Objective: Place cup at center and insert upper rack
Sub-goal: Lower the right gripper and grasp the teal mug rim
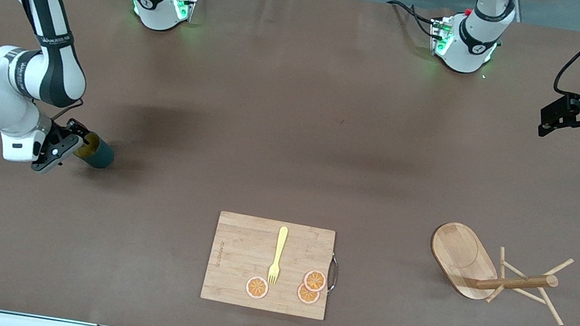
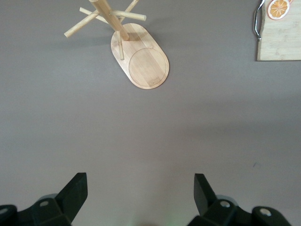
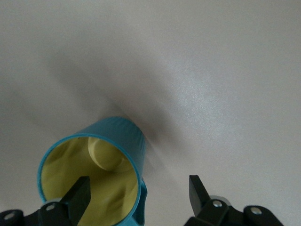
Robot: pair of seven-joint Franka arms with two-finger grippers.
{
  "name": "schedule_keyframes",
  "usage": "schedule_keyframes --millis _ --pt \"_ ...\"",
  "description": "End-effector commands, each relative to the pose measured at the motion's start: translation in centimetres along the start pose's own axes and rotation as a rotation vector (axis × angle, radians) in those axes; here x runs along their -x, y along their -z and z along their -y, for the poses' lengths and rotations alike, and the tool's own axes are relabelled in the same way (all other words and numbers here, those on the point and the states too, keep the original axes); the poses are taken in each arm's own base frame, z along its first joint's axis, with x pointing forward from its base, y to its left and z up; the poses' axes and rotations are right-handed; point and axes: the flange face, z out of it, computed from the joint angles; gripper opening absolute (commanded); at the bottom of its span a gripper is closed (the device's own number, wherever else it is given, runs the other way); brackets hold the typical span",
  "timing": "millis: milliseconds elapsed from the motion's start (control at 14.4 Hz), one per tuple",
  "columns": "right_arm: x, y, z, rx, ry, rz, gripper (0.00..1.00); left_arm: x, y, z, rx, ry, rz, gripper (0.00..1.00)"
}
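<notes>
The dark teal cup (image 1: 97, 153) is on the table at the right arm's end, its yellowish mouth turned toward my right gripper (image 1: 74, 142). In the right wrist view that gripper (image 3: 139, 186) is open, with one finger (image 3: 80, 190) inside the cup (image 3: 117, 136) and the other finger outside, straddling the cup's wall. The upper rack (image 1: 486, 270), a wooden mug tree, stands upright on its base toward the left arm's end; it also shows in the left wrist view (image 2: 141, 61). My left gripper (image 1: 550, 118) is open and empty in the air (image 2: 141, 181).
A wooden cutting board (image 1: 237, 247) with a yellow fork (image 1: 278, 256) and three orange slices (image 1: 314, 280) lies near the front edge at the middle. Both arm bases stand along the back edge.
</notes>
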Motion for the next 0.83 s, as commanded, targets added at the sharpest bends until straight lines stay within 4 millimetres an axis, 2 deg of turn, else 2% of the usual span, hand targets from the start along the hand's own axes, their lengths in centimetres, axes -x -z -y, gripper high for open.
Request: schedule_keyframes --millis 0,138,208,346,415,554,623,761 --pt "0.06 -0.68 0.08 0.008 0.015 -0.01 0.87 0.33 0.33 0.04 -0.021 0.01 -0.012 1.0" --pt "-0.18 -0.97 0.19 0.009 0.02 -0.011 0.79 0.33 0.33 0.04 -0.021 0.01 -0.012 1.0" --pt "-0.17 -1.15 0.21 0.007 0.02 -0.009 0.71 0.33 0.33 0.04 -0.021 0.01 -0.012 1.0" --pt "-0.16 -1.25 0.24 0.004 0.018 -0.008 0.47 0.33 0.33 -0.04 -0.021 0.009 -0.012 1.0" --pt "-0.15 -1.44 0.26 0.001 0.018 -0.006 0.31 0.33 0.33 -0.04 -0.021 0.009 -0.012 1.0" --pt "-0.06 -1.53 0.22 -0.001 0.014 -0.006 0.06 0.33 0.33 -0.04 -0.021 0.009 -0.012 1.0" --pt "-0.06 -1.54 0.24 -0.002 0.013 -0.006 0.0 0.33 0.33 -0.04 -0.021 0.009 -0.012 1.0" --pt "-0.04 -1.55 0.26 -0.007 0.013 -0.003 0.0 0.34 0.19 -0.05 -0.021 0.009 -0.009 1.0"
